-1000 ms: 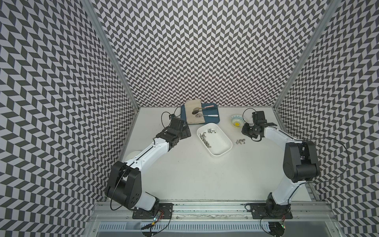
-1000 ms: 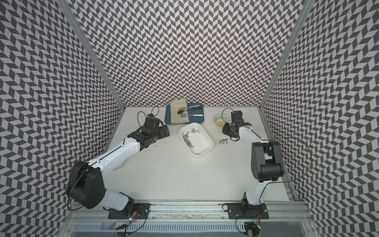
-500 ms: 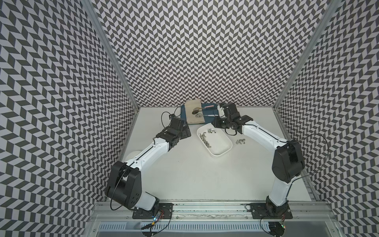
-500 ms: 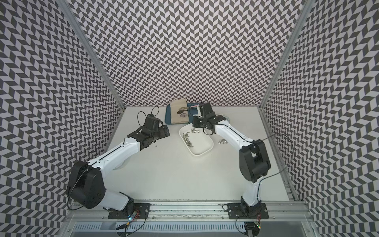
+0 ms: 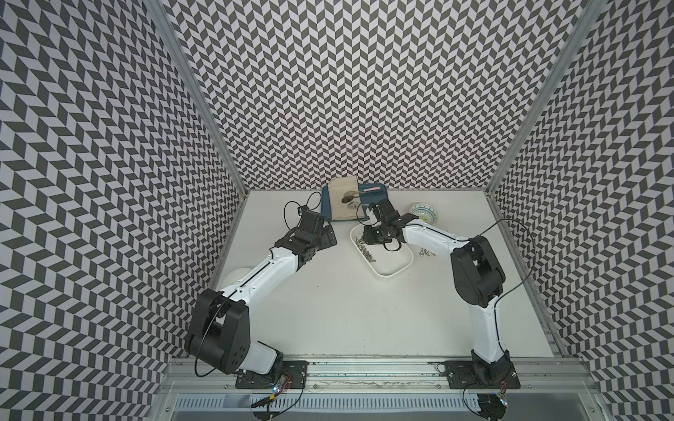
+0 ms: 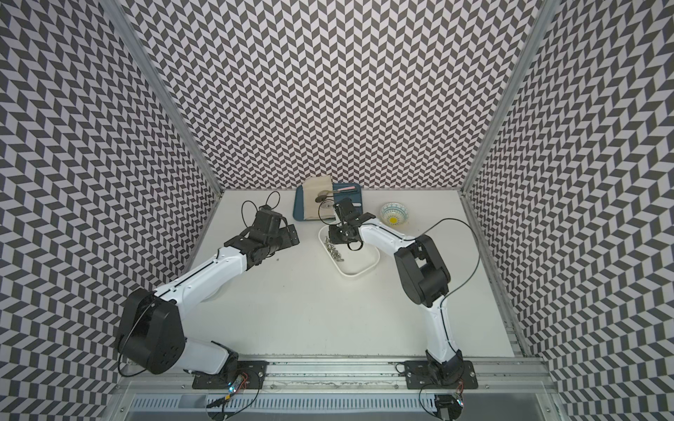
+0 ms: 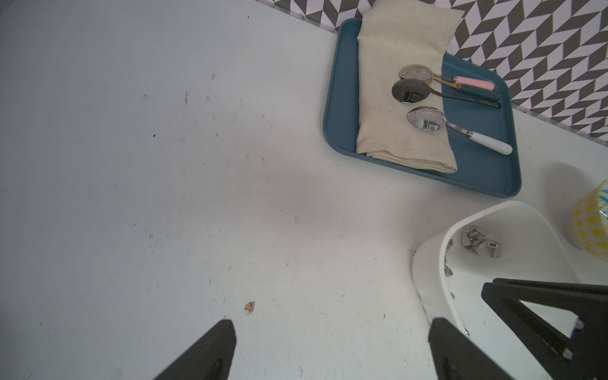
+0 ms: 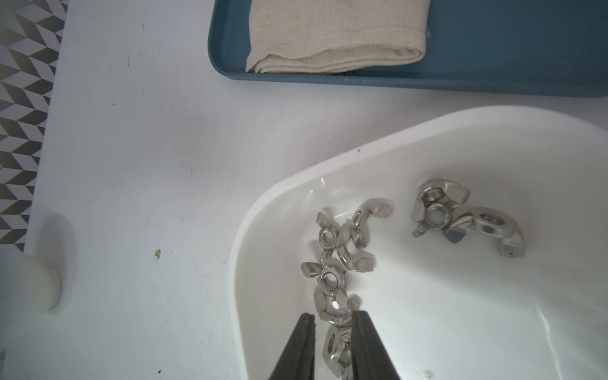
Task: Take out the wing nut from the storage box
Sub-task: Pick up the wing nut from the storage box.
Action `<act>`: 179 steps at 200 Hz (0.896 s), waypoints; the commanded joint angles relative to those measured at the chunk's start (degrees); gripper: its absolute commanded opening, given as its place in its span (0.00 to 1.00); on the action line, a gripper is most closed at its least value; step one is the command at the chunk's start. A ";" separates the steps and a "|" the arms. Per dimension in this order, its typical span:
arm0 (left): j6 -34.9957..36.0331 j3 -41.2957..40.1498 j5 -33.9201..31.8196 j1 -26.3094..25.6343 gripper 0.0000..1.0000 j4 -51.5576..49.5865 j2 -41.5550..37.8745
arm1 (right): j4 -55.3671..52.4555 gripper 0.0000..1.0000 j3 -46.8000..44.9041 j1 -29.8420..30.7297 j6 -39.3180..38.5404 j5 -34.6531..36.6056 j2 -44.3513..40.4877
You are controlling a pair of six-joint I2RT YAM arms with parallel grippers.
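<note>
Wing nut (image 8: 334, 345): silvery, two flat ears, among a heap | in white box (image 8: 427, 312), near its edge | our right gripper (image 8: 333, 316) straddles it, jaws narrowly parted, we see no pinch

Robot lab cell: chevron-patterned walls (image 5: 364, 91), white table (image 5: 346, 310), aluminium rail (image 5: 372, 369).

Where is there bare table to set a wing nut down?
Widest: the table in front of the storage box, between both arm bases. Also the strip between left gripper and box. Crowded: the back, with blue tray, bowl, right gripper, and loose nuts beside the box.
</note>
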 commanded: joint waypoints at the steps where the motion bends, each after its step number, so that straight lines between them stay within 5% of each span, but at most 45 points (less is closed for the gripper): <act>1: 0.47 -0.38 0.49 0.26 0.96 -0.68 -1.46 | 3.82 0.24 1.71 0.23 2.25 2.19 1.56; 179: 2.32 -0.40 0.25 1.36 0.96 -1.67 -2.41 | 9.05 0.24 5.11 0.58 11.16 5.35 9.36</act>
